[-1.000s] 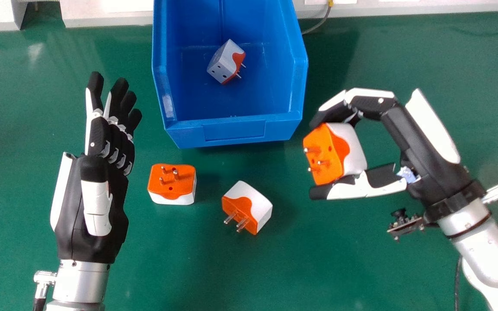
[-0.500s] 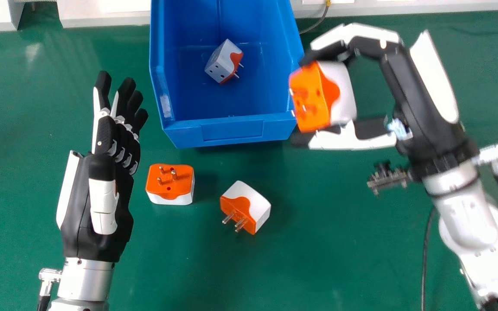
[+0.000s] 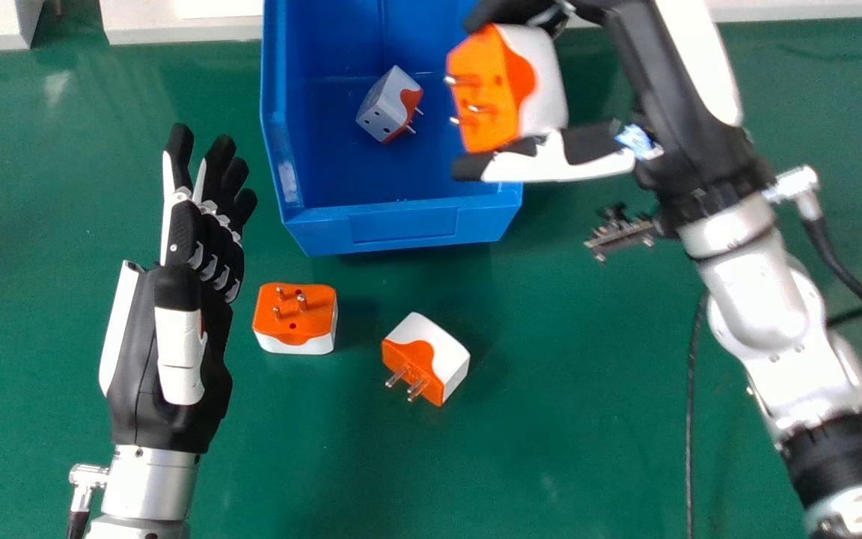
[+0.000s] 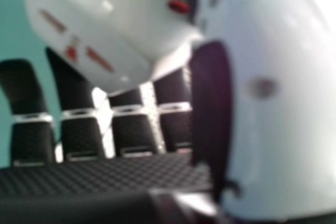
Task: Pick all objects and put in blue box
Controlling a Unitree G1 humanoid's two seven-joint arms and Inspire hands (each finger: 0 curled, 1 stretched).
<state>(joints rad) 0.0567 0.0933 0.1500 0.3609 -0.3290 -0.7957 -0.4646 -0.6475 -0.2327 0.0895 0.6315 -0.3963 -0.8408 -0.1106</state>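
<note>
The right hand [image 3: 655,82] was clamped on an adapter [image 3: 543,90], thumb and fingers on opposite sides, a grip that left its prongs free and probably kept it from twisting. In the head view it hung across the right wall of the blue box [image 3: 401,226], presumably to clear that edge before release. Inside lay a tilted adapter [image 3: 386,105]. Nearer, an upturned adapter [image 3: 295,318] and a side-lying adapter [image 3: 427,359] waited on the bench [image 3: 551,434], to the right of the open left hand [image 3: 176,299].
</note>
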